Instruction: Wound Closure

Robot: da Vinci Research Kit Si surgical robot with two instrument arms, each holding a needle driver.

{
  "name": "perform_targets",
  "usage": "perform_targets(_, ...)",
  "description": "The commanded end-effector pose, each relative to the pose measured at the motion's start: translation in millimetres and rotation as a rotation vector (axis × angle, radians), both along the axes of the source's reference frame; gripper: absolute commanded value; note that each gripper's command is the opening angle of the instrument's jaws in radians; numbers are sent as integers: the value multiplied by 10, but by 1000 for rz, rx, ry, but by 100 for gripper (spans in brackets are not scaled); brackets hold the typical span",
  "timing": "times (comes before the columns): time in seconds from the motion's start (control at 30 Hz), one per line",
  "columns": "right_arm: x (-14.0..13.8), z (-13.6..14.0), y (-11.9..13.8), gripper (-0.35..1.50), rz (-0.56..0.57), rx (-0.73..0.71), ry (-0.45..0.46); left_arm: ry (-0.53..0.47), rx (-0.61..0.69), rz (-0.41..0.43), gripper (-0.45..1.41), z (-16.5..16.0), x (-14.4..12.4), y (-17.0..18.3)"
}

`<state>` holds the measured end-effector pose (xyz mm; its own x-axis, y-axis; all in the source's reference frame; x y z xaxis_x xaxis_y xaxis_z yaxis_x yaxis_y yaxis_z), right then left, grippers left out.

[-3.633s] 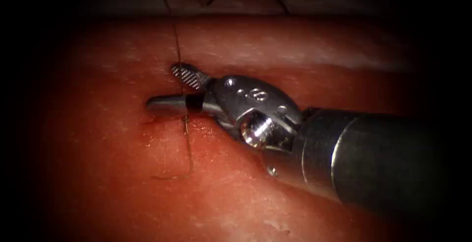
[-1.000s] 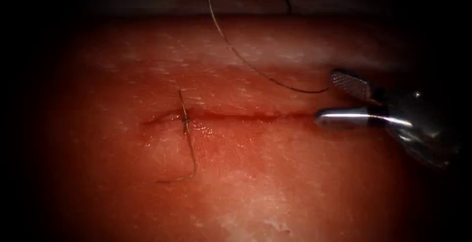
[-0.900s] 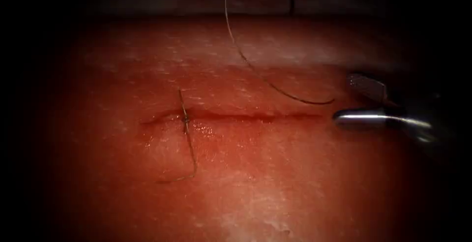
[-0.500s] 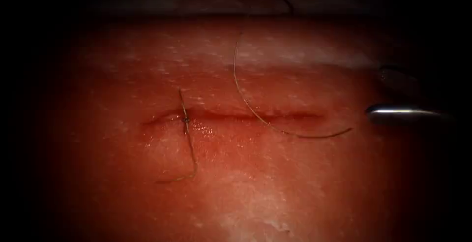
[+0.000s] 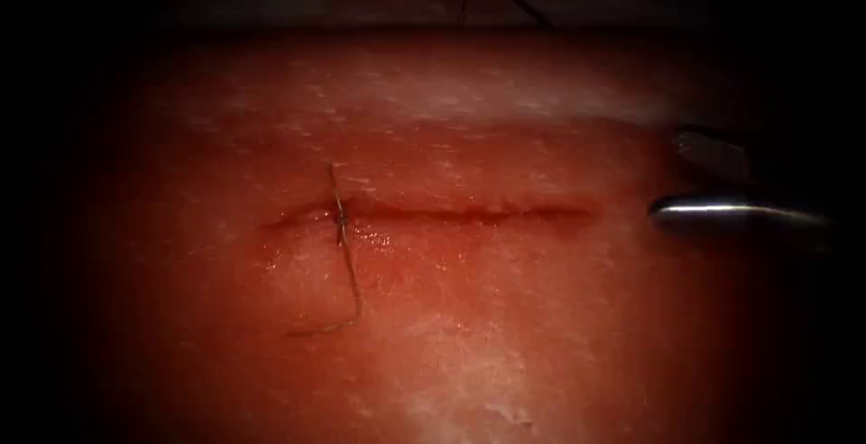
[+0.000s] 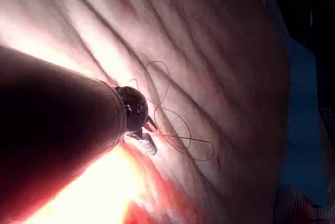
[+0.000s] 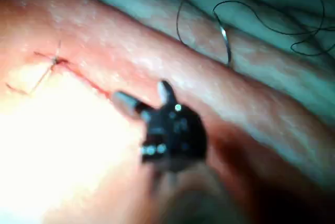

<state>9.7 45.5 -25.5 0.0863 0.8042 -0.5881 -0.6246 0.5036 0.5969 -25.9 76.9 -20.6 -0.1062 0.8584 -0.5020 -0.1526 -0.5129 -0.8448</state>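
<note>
Both steel jaws of my right tool gape empty; the dark loose thread has left the red tissue; left tool unclear.

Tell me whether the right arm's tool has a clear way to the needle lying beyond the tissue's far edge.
Probably yes. The right tool, jaws open and empty, hovers over the tissue. The needle lies free with its thread past the far edge, nothing between them.
</note>
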Motion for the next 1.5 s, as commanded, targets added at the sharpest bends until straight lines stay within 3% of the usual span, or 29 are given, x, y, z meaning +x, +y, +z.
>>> perform_targets(0.03,7,5,1,137,-2,-1,4,0,-17,24,76,-2,2,4)
perform_targets(0.13,8,5,1,137,-3,0,5,20,-42,75,74,-14,22,-13)
perform_targets(0.27,14,5,1,138,-5,2,8,10,-86,126,73,-25,40,-67)
perform_targets(0.43,17,5,0,138,-11,5,17,-12,-232,190,72,-41,45,-135)
perform_targets(0.5,18,5,0,140,-14,0,15,6,-378,277,71,-59,43,-180)
perform_targets(0.6,19,4,0,140,-16,1,17,31,-382,316,70,-68,40,-209)
perform_targets(0.63,19,4,0,140,-16,1,17,69,-307,308,68,-73,38,-230)
perform_targets(0.7,20,4,0,140,-15,1,16,89,-297,313,68,-75,36,-238)
perform_targets(0.73,21,4,0,140,-17,2,18,143,-267,326,66,-80,31,-253)
perform_targets(0.93,31,3,-2,140,-27,8,28,318,-198,335,66,-79,5,-279)
perform_targets(1.1,44,-5,-3,140,-30,14,29,443,-146,344,65,-49,-14,-302)
perform_targets(1.27,53,-17,0,142,-32,23,29,527,-92,348,60,-28,-17,-308)
perform_targets(1.5,67,-38,0,128,-76,25,44,635,-81,345,58,7,-18,-306)
